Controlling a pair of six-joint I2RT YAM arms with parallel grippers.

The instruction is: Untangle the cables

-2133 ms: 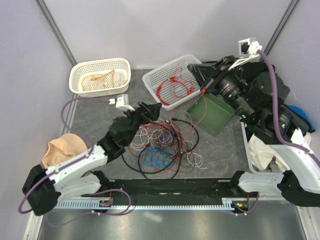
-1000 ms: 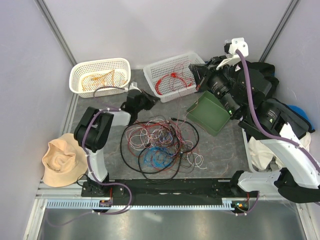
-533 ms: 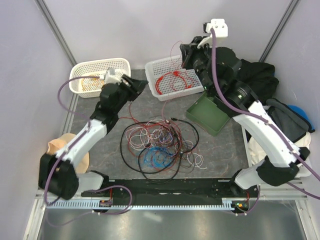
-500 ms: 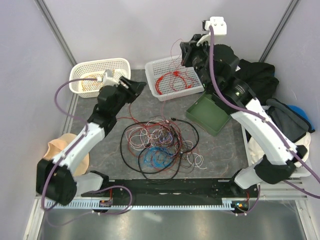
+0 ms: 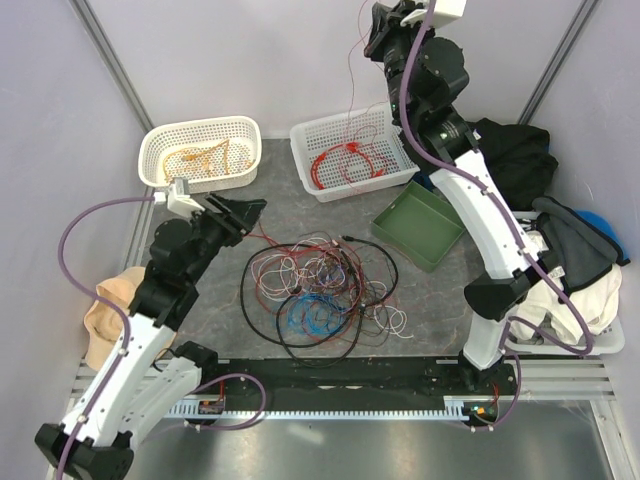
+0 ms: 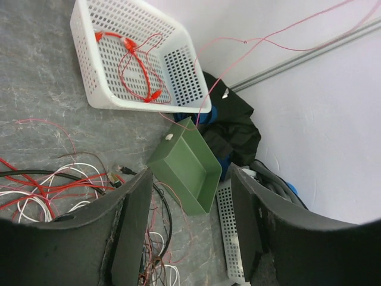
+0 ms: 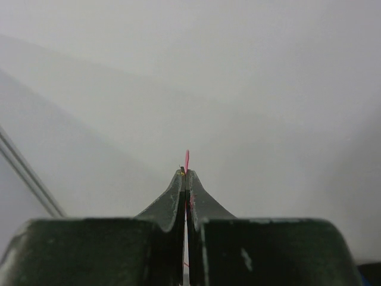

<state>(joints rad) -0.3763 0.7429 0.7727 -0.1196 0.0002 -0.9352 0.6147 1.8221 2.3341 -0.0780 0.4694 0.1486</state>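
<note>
A tangle of cables [image 5: 320,295], red, white, blue and one thick black, lies mid-table; its edge also shows in the left wrist view [image 6: 53,185]. My right gripper [image 5: 374,36] is raised high at the back. It is shut on a thin red wire [image 5: 352,90] whose tip pokes out between the fingers [image 7: 186,159]. The wire hangs down to the white basket [image 5: 300,160], which holds red cables [image 5: 350,160]. My left gripper [image 5: 244,212] is open and empty, above the table left of the tangle, with its jaws partly apart [image 6: 190,232].
A cream basket [image 5: 200,127] at back left holds orange and yellow cables. A green tray [image 5: 420,228] lies right of the tangle. A beige hat [image 5: 105,320] lies at left. Dark clothing [image 5: 515,150] and a grey perforated tray [image 6: 229,238] lie at right.
My right gripper moved back from high above the white basket, rising slightly, drawing the thin red wire up. My left arm pulled back toward the near left.
</note>
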